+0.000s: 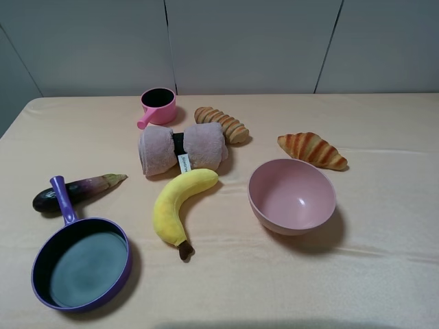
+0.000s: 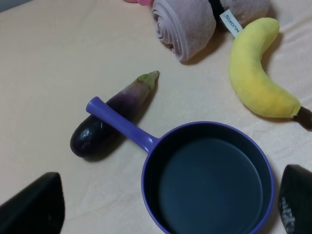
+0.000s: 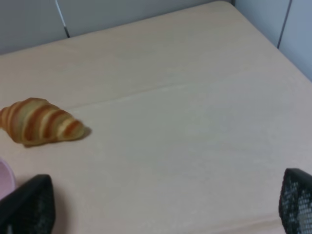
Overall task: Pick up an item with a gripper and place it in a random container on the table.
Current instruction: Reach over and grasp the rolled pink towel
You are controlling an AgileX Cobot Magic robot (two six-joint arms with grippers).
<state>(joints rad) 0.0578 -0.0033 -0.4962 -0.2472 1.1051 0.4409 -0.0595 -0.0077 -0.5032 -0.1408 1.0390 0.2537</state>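
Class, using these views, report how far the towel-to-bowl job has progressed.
Nothing done: the towel lies on the table, the pink bowl empty. Nothing in hand: left tool and right tool hang open, holding nothing. Left to do: grasp the towel, carry it, drop it in the bowl.

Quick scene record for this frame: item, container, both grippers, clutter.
item: rolled towel, lying on the table, not gripped
container: pink bowl, upright, empty, right of the towel in the exterior view
left gripper: open, empty; purple pan in its view
right gripper: open, empty; croissant in its view
near item: banana in front, bread roll and pink cup behind
other: eggplant beside the pan handle
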